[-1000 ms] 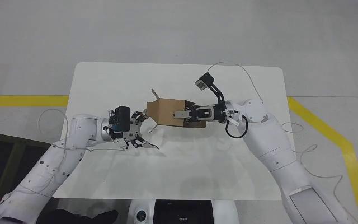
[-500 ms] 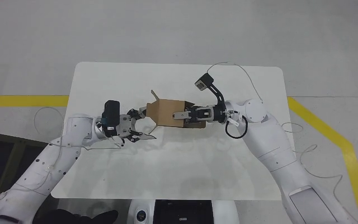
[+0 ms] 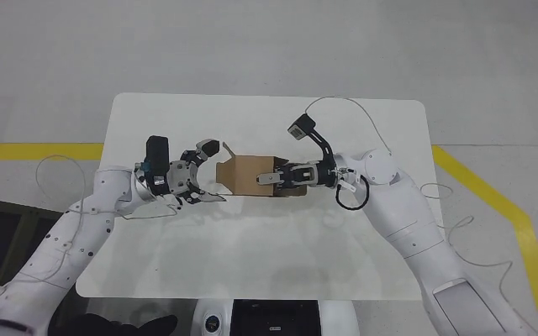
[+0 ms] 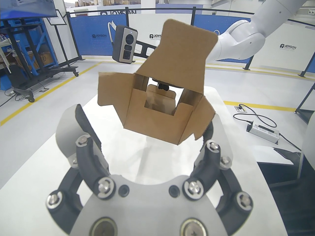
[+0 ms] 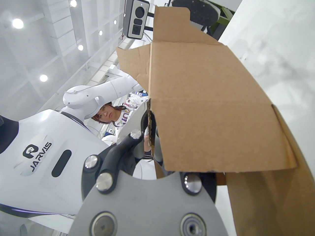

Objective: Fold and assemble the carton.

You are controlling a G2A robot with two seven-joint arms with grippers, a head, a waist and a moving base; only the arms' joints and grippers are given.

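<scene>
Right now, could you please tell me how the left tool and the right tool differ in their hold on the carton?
The left tool is open, while the right tool is shut on the carton. The left tool faces the carton's open, flapped end with its fingers spread either side; the right tool pinches a wall at the opposite end. Both point at the carton from opposite sides, over the table.

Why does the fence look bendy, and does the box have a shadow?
Left wrist view: the wide lens bows the black railing, and the brown cardboard carton throws a soft shadow on the white table. Right wrist view: round ceiling lights glare.
</scene>
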